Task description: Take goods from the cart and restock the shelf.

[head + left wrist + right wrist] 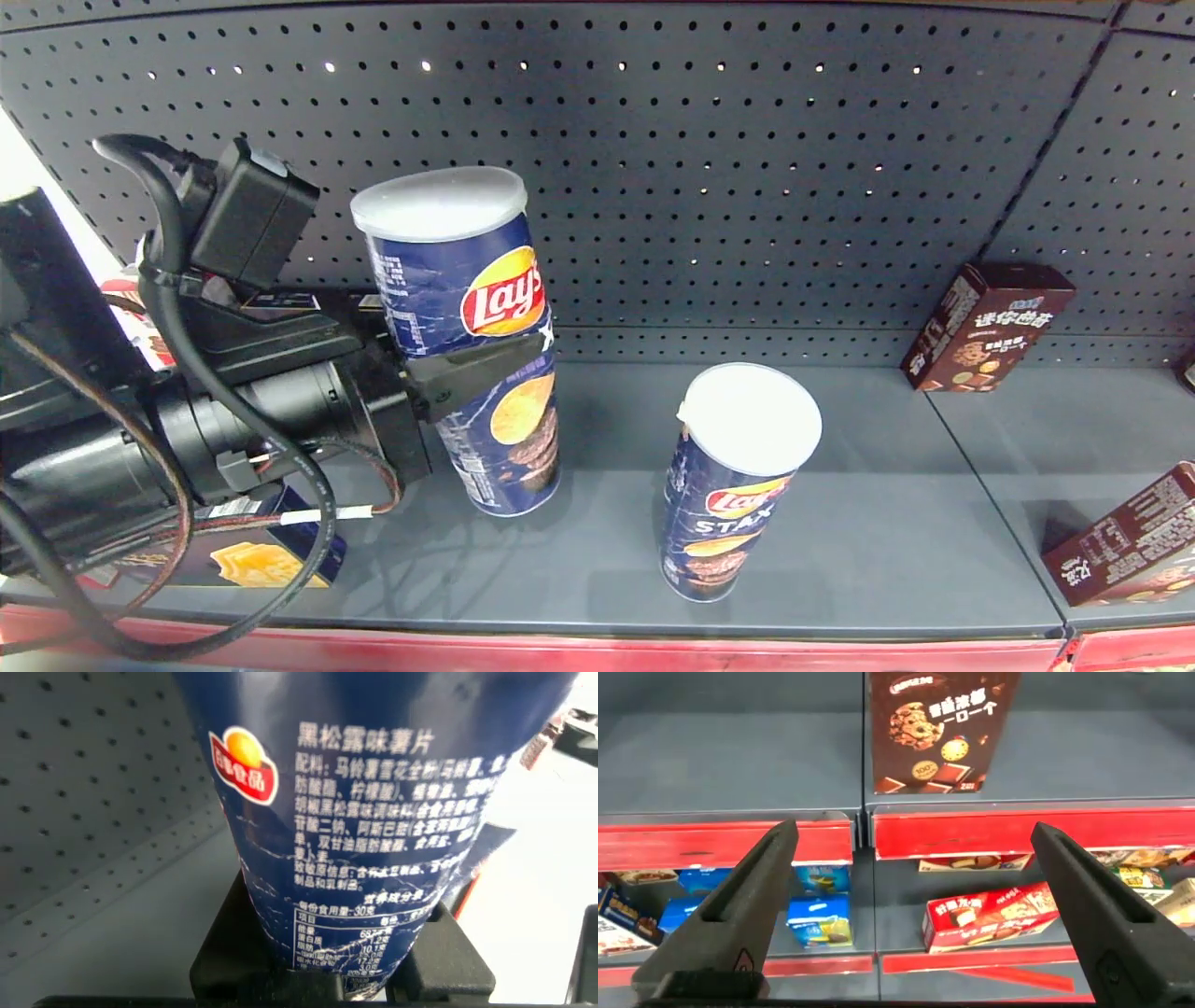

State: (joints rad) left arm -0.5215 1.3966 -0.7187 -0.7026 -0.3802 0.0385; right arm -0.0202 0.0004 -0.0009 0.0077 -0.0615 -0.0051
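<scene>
1. The left gripper (476, 373) is clamped on a dark blue cylindrical crisp canister (467, 308) with a translucent white plastic lid. One black finger (481, 366) crosses the canister wall at mid-height
2. The held canister is over the left part of the grey metal shelf (887, 523), lid up and leaning slightly. Whether its base touches the shelf surface cannot be told
3. A second dark blue canister with a white lid (728, 485) stands upright on the same shelf, to the right of the held canister and nearer the front edge. The two are apart
4. A dark grey perforated back panel (747, 140) closes the far side of the shelf, and a red price strip (560, 653) runs along the near edge
5. A flat dark blue box with a yellow picture (252, 560) lies at the near left, partly under the left arm
6. In the right-hand bay, a brown cookie carton (990, 327) leans at the far side by the back panel, and a second brown carton (1130, 546) stands upright at the near right
7. The right gripper (915, 831) is spread wide with nothing between its black fingers (738, 915). It faces the shelf fronts, where a tall brown cookie box (938, 733) stands on the upper level
8. On the level below lie blue packets (820, 919) and a red box (990, 919)
</scene>
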